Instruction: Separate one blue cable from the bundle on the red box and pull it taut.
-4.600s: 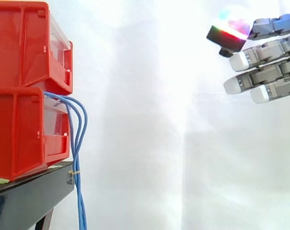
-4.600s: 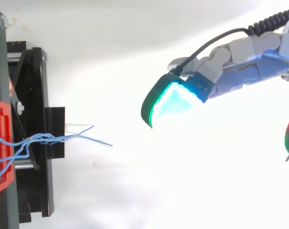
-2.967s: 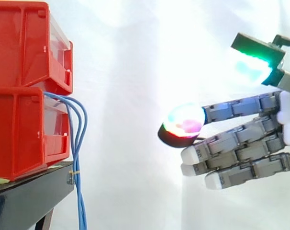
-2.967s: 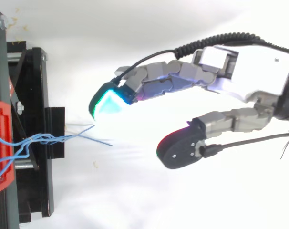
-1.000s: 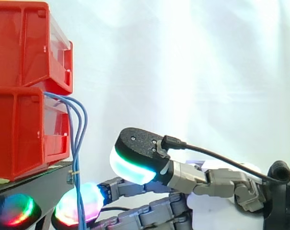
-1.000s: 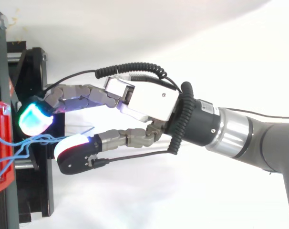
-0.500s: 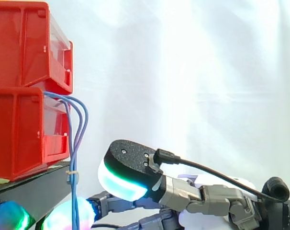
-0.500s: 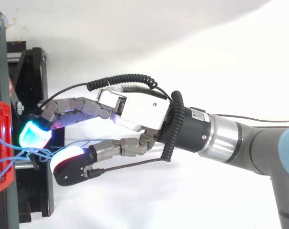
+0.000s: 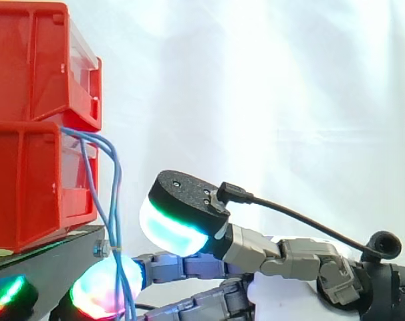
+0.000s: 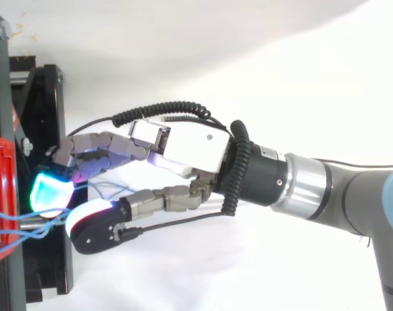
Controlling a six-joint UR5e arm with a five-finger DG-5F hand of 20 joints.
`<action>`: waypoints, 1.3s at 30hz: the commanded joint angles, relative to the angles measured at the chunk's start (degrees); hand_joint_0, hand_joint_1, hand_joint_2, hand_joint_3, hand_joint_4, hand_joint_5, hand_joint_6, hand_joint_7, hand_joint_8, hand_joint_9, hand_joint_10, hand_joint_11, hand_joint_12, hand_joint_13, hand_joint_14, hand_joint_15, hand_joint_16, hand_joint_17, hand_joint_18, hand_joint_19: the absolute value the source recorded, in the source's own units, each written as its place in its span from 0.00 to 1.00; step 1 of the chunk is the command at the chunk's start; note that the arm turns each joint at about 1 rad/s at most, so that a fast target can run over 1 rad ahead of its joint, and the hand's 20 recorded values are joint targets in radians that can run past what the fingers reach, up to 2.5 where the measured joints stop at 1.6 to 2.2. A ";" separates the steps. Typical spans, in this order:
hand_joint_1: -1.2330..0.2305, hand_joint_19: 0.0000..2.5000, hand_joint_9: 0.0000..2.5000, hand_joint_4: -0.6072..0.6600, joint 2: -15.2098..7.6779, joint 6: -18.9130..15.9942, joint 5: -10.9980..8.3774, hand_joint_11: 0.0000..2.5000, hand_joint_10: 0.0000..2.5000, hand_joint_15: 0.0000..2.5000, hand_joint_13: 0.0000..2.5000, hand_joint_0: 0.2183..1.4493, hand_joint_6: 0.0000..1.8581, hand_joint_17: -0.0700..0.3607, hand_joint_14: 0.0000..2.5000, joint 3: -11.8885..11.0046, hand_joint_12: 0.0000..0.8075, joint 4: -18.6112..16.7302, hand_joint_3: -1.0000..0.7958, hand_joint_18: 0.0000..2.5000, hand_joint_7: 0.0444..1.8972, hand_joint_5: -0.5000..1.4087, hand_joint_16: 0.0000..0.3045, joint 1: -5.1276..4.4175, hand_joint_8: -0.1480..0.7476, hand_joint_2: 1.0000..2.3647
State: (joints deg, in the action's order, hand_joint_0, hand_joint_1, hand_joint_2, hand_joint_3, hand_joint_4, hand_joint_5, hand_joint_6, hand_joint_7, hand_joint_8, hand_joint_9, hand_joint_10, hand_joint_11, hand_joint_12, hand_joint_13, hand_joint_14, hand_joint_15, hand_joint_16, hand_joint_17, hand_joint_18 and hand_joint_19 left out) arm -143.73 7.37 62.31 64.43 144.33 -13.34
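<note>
Where thin blue cables (image 9: 115, 194) loop out of the lower glossy red plastic bin (image 9: 22, 184) and hang down past the black stand's (image 9: 55, 257) edge, the hand (image 10: 190, 146) reaches in among them. Whether it grips any strand, cannot tell.

1. A white fabric curtain (image 9: 289, 100) hangs behind everything. It falls in soft vertical folds and is lit so brightly that its middle is nearly washed out.
2. Low at the left stands a black metal stand (image 9: 45, 262), showing its flat top edge and a leg slanting down beneath it.
3. Looking down on it, the black metal stand (image 10: 47, 103) carries a pale bolt head (image 10: 28, 146).
4. Beside it lies a plain white ground (image 10: 248, 272), greyer toward the far side, with a few tiny tan flecks (image 10: 18, 29) near the corner.
</note>
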 commanded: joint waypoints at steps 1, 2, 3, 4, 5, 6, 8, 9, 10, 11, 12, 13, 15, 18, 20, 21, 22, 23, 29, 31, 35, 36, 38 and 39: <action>0.44 0.11 0.28 0.68 0.30 -0.61 0.27 0.04 0.00 0.01 0.14 0.27 0.27 0.38 0.00 -0.01 0.40 1.75 0.30 0.15 0.62 0.21 0.14 0.07 0.45 0.00; 0.44 0.11 0.28 0.68 0.30 -0.78 0.36 0.04 0.00 0.01 0.14 0.27 0.27 0.38 0.00 -0.01 0.40 2.01 0.30 0.15 0.62 0.21 0.14 0.07 0.45 0.00; 0.44 0.11 0.28 0.67 0.56 -1.13 0.53 0.04 0.00 0.02 0.14 0.27 0.27 0.38 0.00 -0.01 0.41 2.54 0.30 0.15 0.63 0.22 0.14 0.07 0.45 0.00; 0.44 0.11 0.28 0.67 0.65 -1.31 0.62 0.04 0.00 0.02 0.14 0.28 0.27 0.38 0.00 -0.01 0.40 2.71 0.30 0.15 0.64 0.22 0.14 0.16 0.45 0.00; 0.43 0.11 0.28 0.67 1.17 -1.75 1.24 0.04 0.00 0.02 0.14 0.28 0.27 0.38 0.00 -0.01 0.40 4.03 0.30 0.15 0.64 0.22 0.14 0.16 0.45 0.00; 0.43 0.11 0.28 0.66 1.17 -1.84 1.33 0.04 0.00 0.02 0.14 0.28 0.27 0.38 0.00 -0.01 0.40 4.47 0.31 0.15 0.65 0.22 0.14 0.07 0.45 0.00; 0.42 0.11 0.28 0.66 1.79 -1.84 1.77 0.04 0.00 0.02 0.15 0.28 0.27 0.38 0.00 0.08 0.40 6.23 0.31 0.15 0.65 0.22 0.14 0.16 0.45 0.00; 0.42 0.11 0.28 0.66 1.88 -1.92 1.85 0.04 0.00 0.02 0.15 0.29 0.27 0.38 0.00 0.08 0.40 7.02 0.31 0.15 0.66 0.22 0.14 0.16 0.45 0.00; 0.42 0.11 0.28 0.66 2.40 -1.84 2.20 0.04 0.00 0.02 0.15 0.29 0.27 0.38 0.00 0.08 0.40 8.43 0.31 0.16 0.66 0.22 0.14 0.07 0.45 0.00; 0.42 0.11 0.28 0.66 2.49 -1.75 2.20 0.04 0.00 0.02 0.15 0.29 0.27 0.38 0.00 0.08 0.40 8.78 0.31 0.16 0.66 0.22 0.14 0.07 0.45 0.00; 0.42 0.11 0.29 0.66 2.58 -1.75 2.12 0.04 0.00 0.02 0.15 0.29 0.27 0.38 0.00 0.08 0.40 9.31 0.31 0.16 0.66 0.22 0.14 -0.02 0.45 0.00; 0.42 0.11 0.29 0.66 2.93 -1.84 1.94 0.04 0.00 0.02 0.15 0.29 0.27 0.38 0.00 0.08 0.40 10.45 0.31 0.16 0.66 0.22 0.14 -0.20 0.44 0.00; 0.42 0.11 0.29 0.66 2.93 -1.84 1.77 0.05 0.00 0.02 0.15 0.29 0.27 0.38 0.00 0.08 0.40 10.98 0.31 0.16 0.66 0.22 0.14 -0.20 0.44 0.00; 0.41 0.11 0.29 0.65 3.20 -1.66 1.68 0.05 0.00 0.02 0.15 0.29 0.27 0.38 0.00 0.08 0.40 11.33 0.31 0.16 0.67 0.22 0.14 -0.55 0.44 0.00; 0.39 0.11 0.29 0.65 3.20 -1.48 1.59 0.05 0.00 0.02 0.15 0.29 0.27 0.38 0.00 0.08 0.40 11.33 0.31 0.16 0.67 0.22 0.14 -0.81 0.44 0.00; 0.39 0.11 0.29 0.66 3.20 -1.22 1.15 0.05 0.00 0.02 0.15 0.29 0.27 0.38 0.00 0.08 0.40 11.33 0.30 0.16 0.67 0.22 0.14 -1.34 0.44 0.00; 0.38 0.11 0.29 0.65 3.20 -1.13 0.97 0.05 0.00 0.02 0.15 0.29 0.27 0.38 0.00 0.08 0.40 11.33 0.30 0.17 0.66 0.22 0.14 -1.43 0.44 0.00; 0.38 0.11 0.29 0.65 3.20 -1.13 0.53 0.05 0.00 0.02 0.15 0.29 0.27 0.38 0.00 0.08 0.40 11.24 0.30 0.17 0.66 0.22 0.14 -1.78 0.44 0.00; 0.36 0.12 0.29 0.66 5.13 -1.48 -0.26 0.05 0.00 0.02 0.16 0.30 0.28 0.38 0.00 0.08 0.40 11.42 0.29 0.17 0.65 0.22 0.14 -2.75 0.44 0.00; 0.35 0.12 0.29 0.65 5.39 -1.48 -0.26 0.05 0.00 0.02 0.16 0.30 0.29 0.38 0.00 0.08 0.40 11.50 0.29 0.17 0.65 0.22 0.13 -2.83 0.44 0.00; 0.34 0.12 0.30 0.65 5.74 -2.10 -0.08 0.05 0.00 0.02 0.16 0.30 0.30 0.38 0.00 -0.01 0.40 11.85 0.29 0.17 0.63 0.22 0.13 -2.83 0.44 0.00; 0.34 0.12 0.30 0.65 5.83 -2.36 0.01 0.05 0.00 0.02 0.16 0.30 0.31 0.38 0.00 -0.01 0.40 11.85 0.30 0.17 0.62 0.22 0.13 -2.83 0.44 0.00; 0.33 0.12 0.30 0.63 5.92 -3.24 -0.08 0.06 0.00 0.02 0.16 0.31 0.34 0.38 0.00 -0.10 0.40 11.94 0.31 0.18 0.58 0.21 0.13 -2.83 0.44 0.00; 0.33 0.12 0.30 0.62 5.92 -4.03 -0.08 0.06 0.00 0.02 0.16 0.31 0.37 0.38 0.00 -0.36 0.40 11.94 0.32 0.18 0.55 0.21 0.13 -2.83 0.44 0.00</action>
State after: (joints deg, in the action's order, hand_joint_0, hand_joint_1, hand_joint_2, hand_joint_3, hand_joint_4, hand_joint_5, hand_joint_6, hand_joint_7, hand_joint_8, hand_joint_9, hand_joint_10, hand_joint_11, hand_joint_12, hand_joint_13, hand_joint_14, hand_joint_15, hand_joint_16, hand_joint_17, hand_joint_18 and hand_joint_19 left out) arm -137.96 4.66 62.21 64.35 156.16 -16.17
